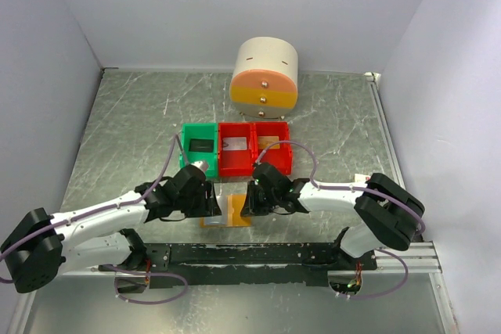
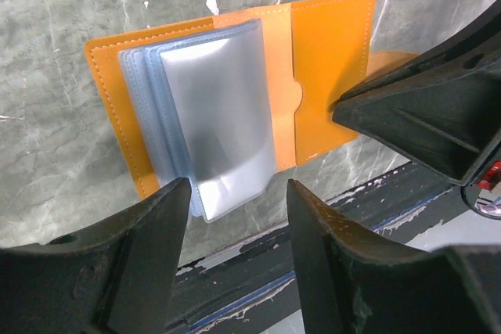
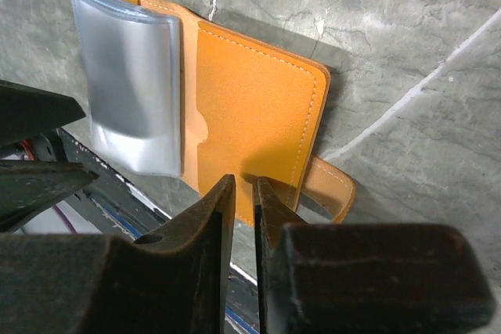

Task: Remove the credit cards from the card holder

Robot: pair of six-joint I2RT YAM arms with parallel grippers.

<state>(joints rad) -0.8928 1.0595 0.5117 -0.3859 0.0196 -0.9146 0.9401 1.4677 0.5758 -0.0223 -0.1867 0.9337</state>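
Observation:
The card holder lies open on the table between my two grippers, orange-tan with pale blue clear pockets. It also shows in the right wrist view. The pockets look grey-silver; I cannot tell whether a card is inside. My left gripper is open, its tips either side of the pockets' near edge, holding nothing. My right gripper is shut, its tips on the near edge of the holder's right flap. A pale grey flat thing and a tan flat thing lie in the red bins.
A green bin and two red bins stand just beyond the holder. A round cream and orange drawer unit stands at the back. A black rail runs along the near edge. The holder's strap sticks out on the right.

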